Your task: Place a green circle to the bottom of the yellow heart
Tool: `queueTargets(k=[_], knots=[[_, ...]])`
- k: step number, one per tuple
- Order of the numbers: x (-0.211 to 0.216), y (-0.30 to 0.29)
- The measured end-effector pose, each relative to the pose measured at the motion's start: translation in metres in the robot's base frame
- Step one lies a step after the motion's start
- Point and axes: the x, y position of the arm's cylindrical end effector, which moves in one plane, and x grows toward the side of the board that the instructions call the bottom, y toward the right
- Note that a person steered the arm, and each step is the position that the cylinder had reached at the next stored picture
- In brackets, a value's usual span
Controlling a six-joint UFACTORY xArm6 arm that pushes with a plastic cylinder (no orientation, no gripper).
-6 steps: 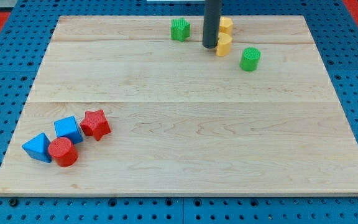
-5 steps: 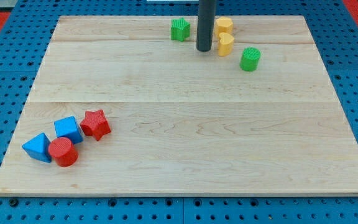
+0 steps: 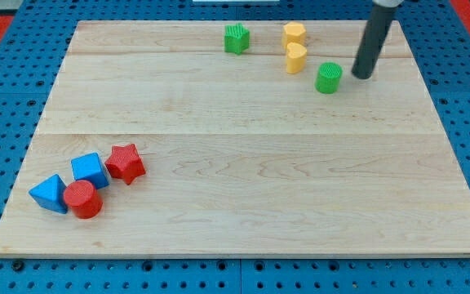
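The green circle [image 3: 328, 77] stands near the view's top right, below and to the right of two yellow blocks. The lower yellow block [image 3: 296, 58] looks like the heart; the upper yellow block [image 3: 294, 34] is angular. My tip [image 3: 361, 75] is just to the right of the green circle, a small gap between them. The rod leans up to the view's top right.
A green star [image 3: 236, 38] sits left of the yellow blocks. At the view's bottom left lie a red star [image 3: 125, 162], a blue cube [image 3: 89, 170], a blue triangle [image 3: 49, 193] and a red circle [image 3: 82, 199].
My tip has moved from the left of the yellow blocks across to the right side of the green circle. No block has moved.
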Motion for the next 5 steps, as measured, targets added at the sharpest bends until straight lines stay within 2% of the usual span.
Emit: queueTargets(k=[3,4,5], knots=[[0.001,-0.061],[0.012,-0.044],[0.056,-0.091]])
